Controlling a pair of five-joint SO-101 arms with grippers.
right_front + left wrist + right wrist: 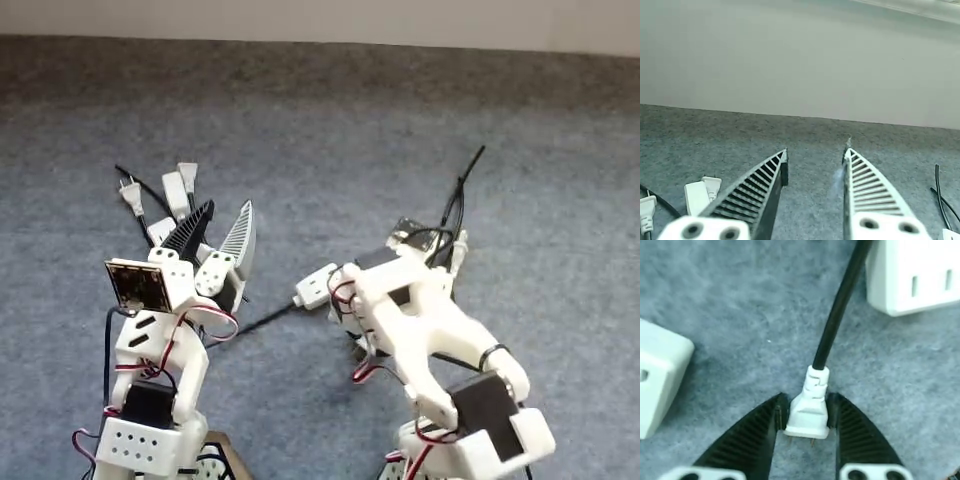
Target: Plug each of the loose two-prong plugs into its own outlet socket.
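Note:
A white two-prong plug (809,412) on a black cord (840,305) sits between my right gripper's (807,412) black fingers, which are still closing around it; its prongs point back toward the wrist. White outlet blocks lie on either side of it, one (912,272) with two slots showing, the other (657,380) close by. My left gripper (815,159) hangs open over bare carpet with nothing in it. Loose white plugs (697,192) lie beside it. From above, the left gripper (228,212) stands next to those plugs (176,190), and an outlet block (318,285) sits by the right arm (420,310).
Grey carpet (330,130) covers the whole work area. Thin black cables (458,195) stick up behind the right arm, and one (940,190) shows beside the left gripper. A pale wall (800,60) bounds the far side.

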